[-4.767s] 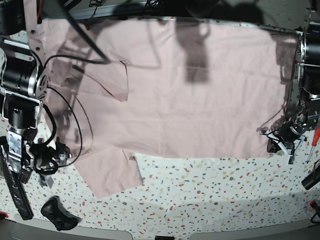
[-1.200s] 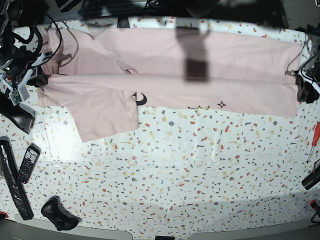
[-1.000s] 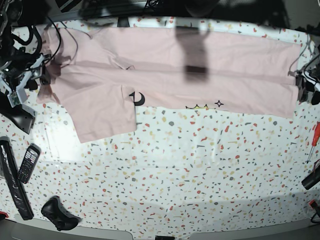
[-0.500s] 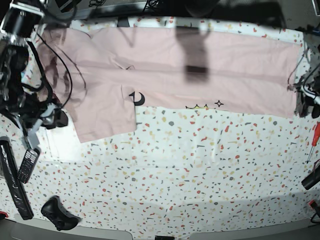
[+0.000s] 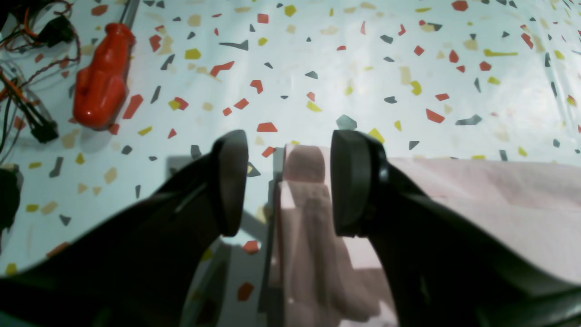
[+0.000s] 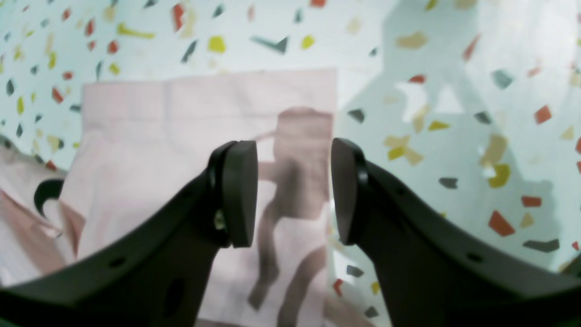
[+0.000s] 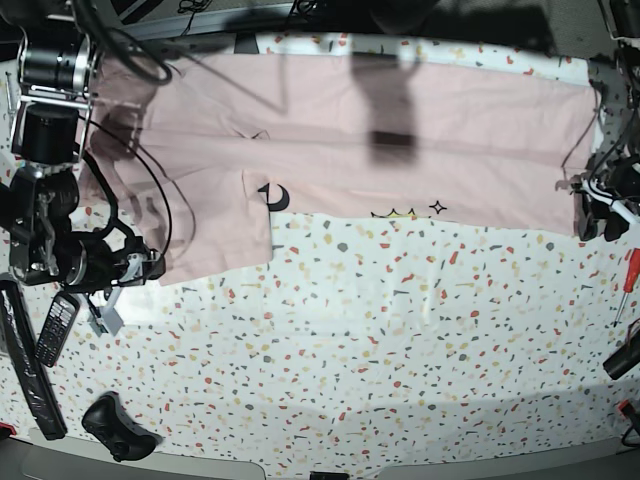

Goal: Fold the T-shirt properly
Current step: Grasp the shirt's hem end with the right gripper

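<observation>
- Speckled terrazzo worktop [image 7: 400, 330] filled the scene, and the T-shirt [image 7: 400, 140] lay along its far side as a long pale pink band running left to right.
- As I judged it, one lengthwise fold was done: the near edge was doubled over, with a bit of black print [image 7: 275, 195] peeking out below it.
- One sleeve [image 7: 215, 225] still stuck out toward the near left, so the sleeve tuck and the crosswise folds were left.
- My left claw [image 5: 288, 181] stood spread at the shirt's right end, straddling a corner of cloth without pinching it.
- My right claw [image 6: 292, 190] was spread too, empty, hovering over the sleeve's hem at the left end.
- No containers were in view; only loose items sat on the worktop: a red screwdriver [image 5: 102, 81] at the right, a phone [image 7: 55, 325] and a black controller [image 7: 115, 425] at the near left.
</observation>
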Motion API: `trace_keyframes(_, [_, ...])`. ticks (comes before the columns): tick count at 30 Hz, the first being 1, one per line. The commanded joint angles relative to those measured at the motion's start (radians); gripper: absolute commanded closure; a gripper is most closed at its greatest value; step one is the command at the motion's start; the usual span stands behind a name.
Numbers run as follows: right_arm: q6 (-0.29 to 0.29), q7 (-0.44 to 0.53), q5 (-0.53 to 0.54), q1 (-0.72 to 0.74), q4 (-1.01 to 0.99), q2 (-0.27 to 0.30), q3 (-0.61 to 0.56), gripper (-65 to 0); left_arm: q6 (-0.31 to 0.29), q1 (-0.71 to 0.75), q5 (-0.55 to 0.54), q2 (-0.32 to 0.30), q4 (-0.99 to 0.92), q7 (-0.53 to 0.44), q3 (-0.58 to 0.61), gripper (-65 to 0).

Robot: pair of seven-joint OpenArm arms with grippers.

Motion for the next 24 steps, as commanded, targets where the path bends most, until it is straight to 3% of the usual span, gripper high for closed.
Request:
trace_keyframes(1, [-0.004,0.012,0.002,0.027,-0.003,0.018,0.000,-25.3,0.001,-0.013,-0.009,-0.020,0.016,-0.024,-0.008,-27.9])
trace_keyframes(10, [-0.005,0.010,-0.110,0.026,-0.028,-0.053,0.000,-24.8,0.001,-0.013,-0.010,-0.020,0.016,-0.024,-0.008,-27.9])
trace_keyframes(17, [-0.005,0.006,-0.145,0.020,-0.028,-0.112,0.000,-10.2,0.001,-0.011,-0.009,-0.020,0.016,-0.023,-0.008,-27.9])
trace_keyframes(20, [-0.005,0.007,-0.142,0.020,-0.028,-0.116,0.000,-0.4,0.001,-0.011,-0.009,-0.020,0.016,-0.023,-0.008,-27.9])
trace_keyframes(24, [-0.004,0.007,-0.142,0.024,-0.025,-0.116,0.000,0.0,0.001,-0.011,-0.009,-0.020,0.016,-0.023,-0.008,-27.9])
